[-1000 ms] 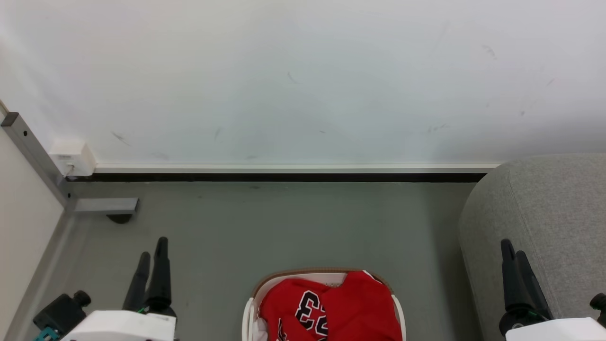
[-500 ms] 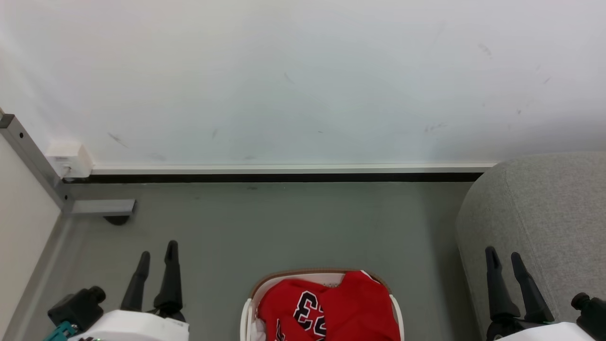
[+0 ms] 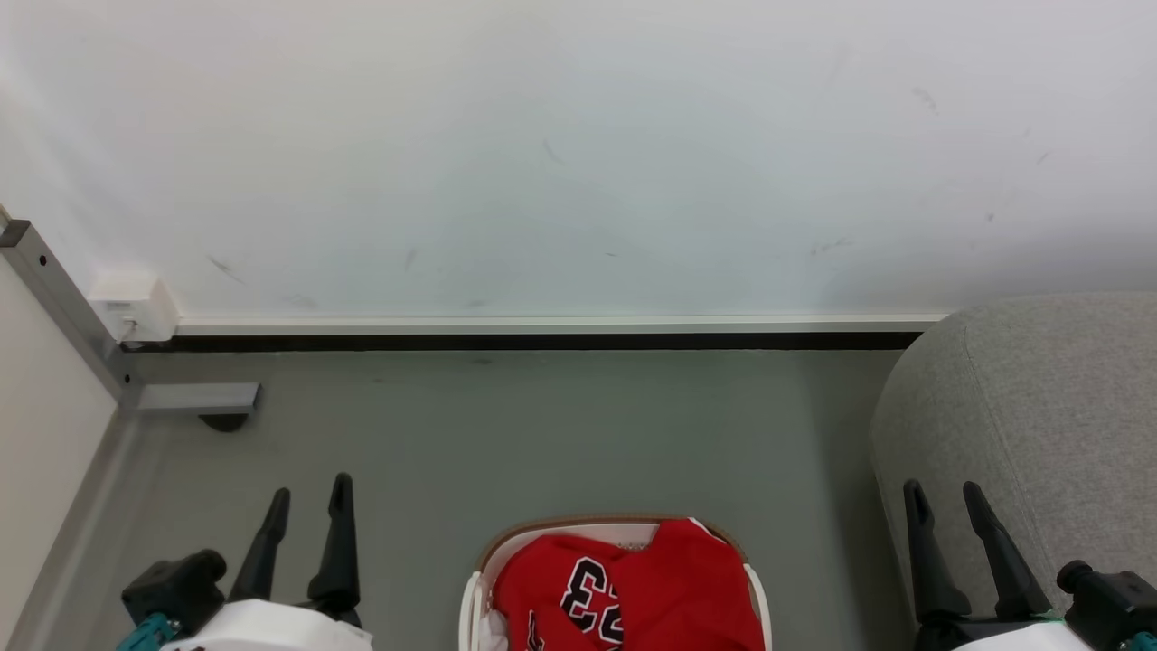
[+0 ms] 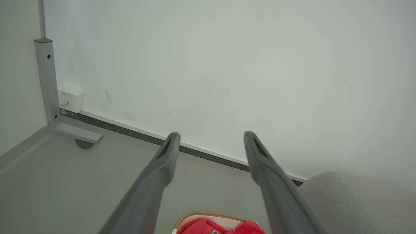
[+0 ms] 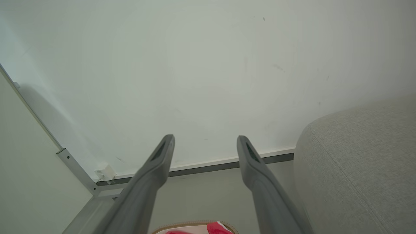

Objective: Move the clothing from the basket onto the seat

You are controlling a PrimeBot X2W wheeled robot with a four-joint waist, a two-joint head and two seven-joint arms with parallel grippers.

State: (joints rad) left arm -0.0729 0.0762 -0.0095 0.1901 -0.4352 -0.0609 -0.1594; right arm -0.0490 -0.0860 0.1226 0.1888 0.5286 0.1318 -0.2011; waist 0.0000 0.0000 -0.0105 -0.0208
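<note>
- Seat (image 3: 1039, 407) at 3 o'clock in the head view, with no jersey on the part that shows. Nothing delivered yet.
- Basket (image 3: 542, 523) at 6 o'clock on the floor, cut off by the bottom edge, so its near half is anyone's guess.
- Jersey (image 3: 669, 588) heaped inside the basket, "23" up. The grab, lift and carry are all left to do.
- Left gripper (image 3: 311, 488) at 7 o'clock, fingers spread, empty, off to the basket's side.
- Right gripper (image 3: 943, 490) at 5 o'clock, fingers spread, empty, in front of the seat's left edge.
</note>
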